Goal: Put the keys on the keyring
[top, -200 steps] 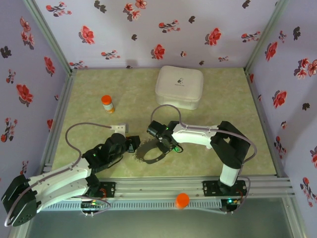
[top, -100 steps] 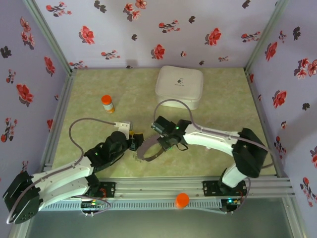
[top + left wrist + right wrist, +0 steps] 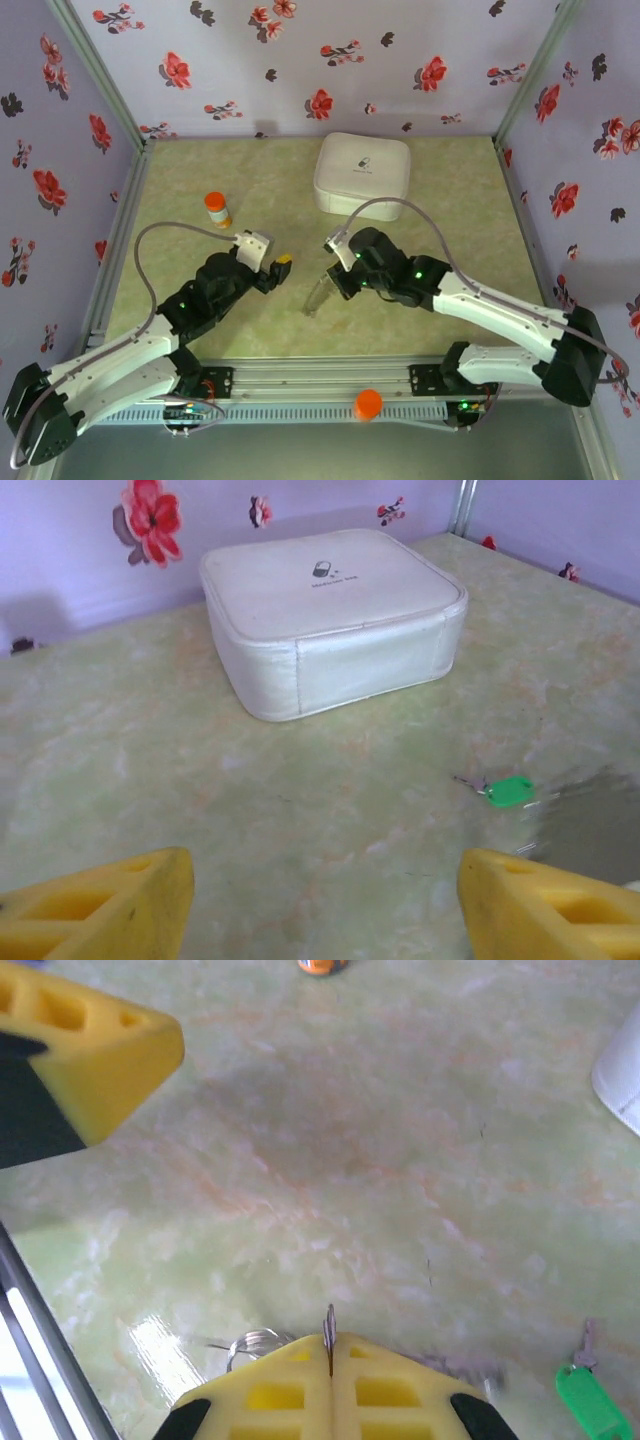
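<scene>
My right gripper (image 3: 336,272) is shut on the keyring (image 3: 318,296), a thin dark loop that hangs edge-on and blurred just above the table. In the right wrist view the ring's metal edge (image 3: 328,1322) sticks out between the closed yellow fingers (image 3: 400,1390), with a small wire coil (image 3: 250,1343) beside them. One green-headed key (image 3: 510,791) lies flat on the table to the right of my left gripper (image 3: 320,885); the same key (image 3: 590,1400) lies beside the right fingers. My left gripper (image 3: 277,264) stands open to the left of the ring, with nothing between its fingers.
A white zipped case (image 3: 362,175) sits at the back centre of the table. An orange-capped little bottle (image 3: 217,209) stands at the back left. An orange cap (image 3: 368,404) rests on the front rail. Flowered walls close in three sides.
The right gripper has lifted the keyring off the table, so it now hangs edge-on. The left gripper has opened wider and moved away from the ring.
</scene>
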Robot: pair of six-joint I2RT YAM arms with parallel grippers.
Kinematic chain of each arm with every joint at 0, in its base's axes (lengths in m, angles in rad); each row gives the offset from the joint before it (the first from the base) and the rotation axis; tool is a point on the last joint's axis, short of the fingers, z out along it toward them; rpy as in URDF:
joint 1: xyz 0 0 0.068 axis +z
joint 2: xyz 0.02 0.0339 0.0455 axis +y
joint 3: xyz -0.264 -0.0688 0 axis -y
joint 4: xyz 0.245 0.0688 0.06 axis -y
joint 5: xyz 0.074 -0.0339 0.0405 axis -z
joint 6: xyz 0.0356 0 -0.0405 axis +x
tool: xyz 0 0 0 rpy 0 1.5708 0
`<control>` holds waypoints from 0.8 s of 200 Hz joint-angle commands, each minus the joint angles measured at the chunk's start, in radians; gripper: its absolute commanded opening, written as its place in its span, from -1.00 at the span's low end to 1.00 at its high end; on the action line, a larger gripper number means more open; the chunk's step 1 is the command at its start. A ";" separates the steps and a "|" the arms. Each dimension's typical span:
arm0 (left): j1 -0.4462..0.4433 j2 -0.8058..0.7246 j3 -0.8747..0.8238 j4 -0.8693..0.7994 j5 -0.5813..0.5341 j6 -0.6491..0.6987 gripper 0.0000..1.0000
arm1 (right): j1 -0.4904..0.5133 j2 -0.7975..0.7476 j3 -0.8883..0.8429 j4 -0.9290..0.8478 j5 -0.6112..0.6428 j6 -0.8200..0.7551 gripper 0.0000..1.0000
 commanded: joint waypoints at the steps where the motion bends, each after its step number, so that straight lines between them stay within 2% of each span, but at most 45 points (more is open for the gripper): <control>1: 0.011 -0.014 0.033 -0.050 0.104 0.144 0.19 | -0.038 -0.033 -0.016 0.081 -0.128 -0.082 -1.00; 30: 0.011 0.002 0.044 -0.044 0.204 0.197 -0.04 | -0.057 -0.040 -0.005 0.047 -0.225 -0.163 -1.00; 77: 0.010 0.032 0.068 -0.042 0.382 0.266 -0.18 | -0.058 -0.063 -0.004 0.016 -0.330 -0.289 -1.00; 95: 0.011 0.044 0.069 -0.043 0.484 0.305 -0.36 | -0.057 -0.070 -0.004 0.008 -0.348 -0.332 -1.00; 116: 0.009 0.060 0.054 -0.006 0.546 0.317 -0.62 | -0.057 -0.073 -0.007 0.013 -0.370 -0.373 -1.00; 160: 0.004 0.092 0.014 0.104 0.661 0.300 -0.59 | -0.041 -0.075 -0.008 0.014 -0.360 -0.452 -1.00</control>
